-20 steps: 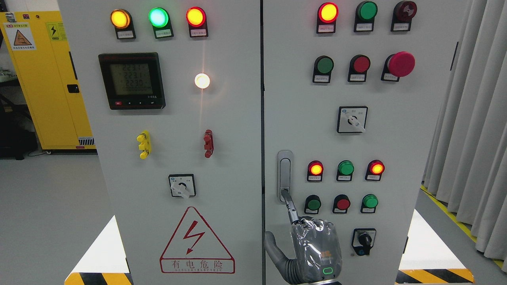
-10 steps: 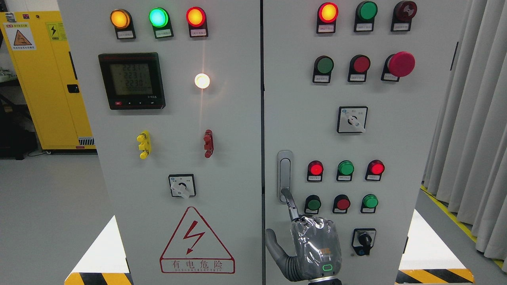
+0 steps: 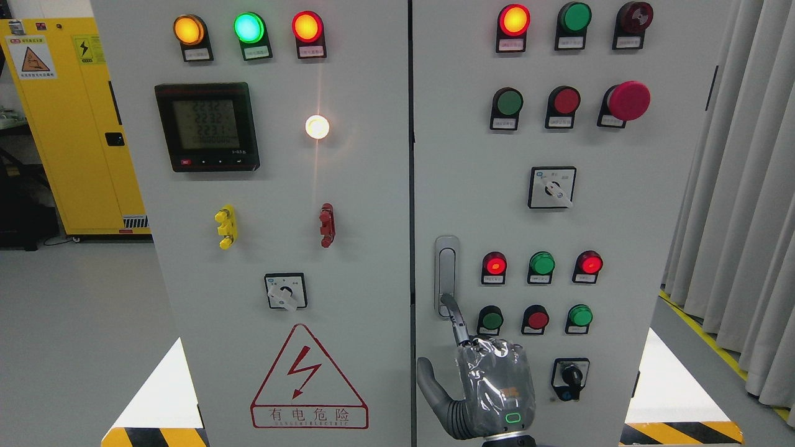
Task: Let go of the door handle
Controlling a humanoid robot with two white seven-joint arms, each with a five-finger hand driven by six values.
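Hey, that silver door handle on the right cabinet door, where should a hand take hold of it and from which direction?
Probably at its lower end. The door handle is a narrow upright bar lying flush in its recess, so only the bottom tip offers purchase. Come from below and press a finger on that tip, as the right hand does now with one finger extended to the bottom end.

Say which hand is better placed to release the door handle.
The right hand: its index fingertip rests at the door handle's lower end. The left hand is out of view.
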